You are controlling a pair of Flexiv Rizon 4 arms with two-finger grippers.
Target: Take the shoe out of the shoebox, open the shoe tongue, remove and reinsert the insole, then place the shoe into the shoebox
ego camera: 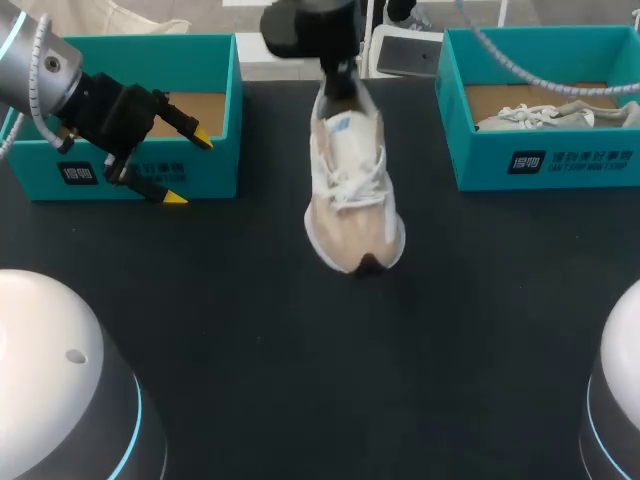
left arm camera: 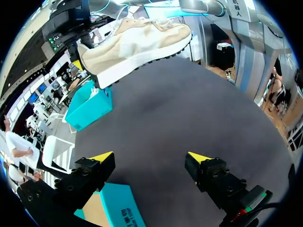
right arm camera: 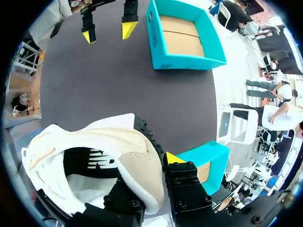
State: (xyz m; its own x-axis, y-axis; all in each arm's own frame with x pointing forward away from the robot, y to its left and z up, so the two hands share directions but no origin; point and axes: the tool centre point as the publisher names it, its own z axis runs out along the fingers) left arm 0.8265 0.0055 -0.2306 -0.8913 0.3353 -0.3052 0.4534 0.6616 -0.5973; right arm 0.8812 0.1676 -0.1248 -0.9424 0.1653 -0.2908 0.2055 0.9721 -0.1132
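The beige shoe point(ego camera: 352, 190) is already out of its box: at the upper middle of the frame the right pincer point(ego camera: 340, 85) is clamped on its heel collar, toe pointing down the frame over the dark worktop point(ego camera: 320, 360) and apparently lifted off it. The left pincer point(ego camera: 189, 168) hangs spread wide and empty before the empty shoebox point(ego camera: 215, 170) at upper left. By my reckoning only the first step is done; tongue, insole and reboxing all remain.
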